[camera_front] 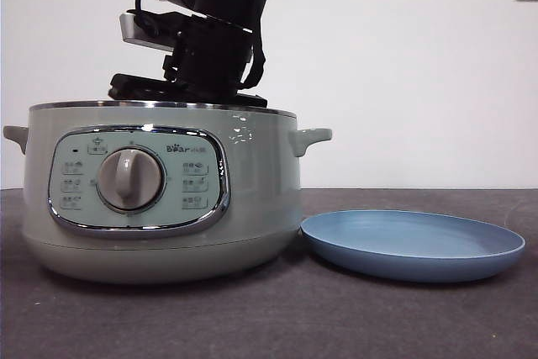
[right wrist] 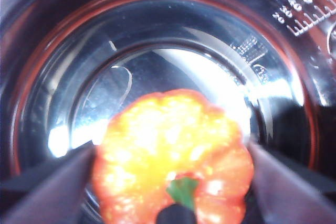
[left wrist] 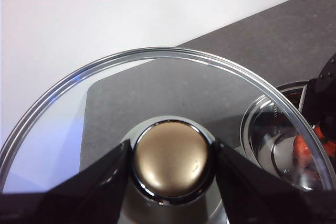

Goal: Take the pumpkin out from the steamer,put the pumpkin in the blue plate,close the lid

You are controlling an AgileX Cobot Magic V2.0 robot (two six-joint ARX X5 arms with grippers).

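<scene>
Your right gripper (right wrist: 173, 182) is down inside the steamer (camera_front: 168, 199), jaws apart on either side of the pumpkin (right wrist: 173, 166) low in its frame; close squarely on the body, then lift straight up past the rim toward the plate (camera_front: 412, 245) at lower right. Your left gripper (left wrist: 170, 163) is clamped on the lid (left wrist: 157, 77) knob, off the pot. In the front view the pot wall hides the pumpkin, and the right wrist view is blurred and overexposed.
</scene>
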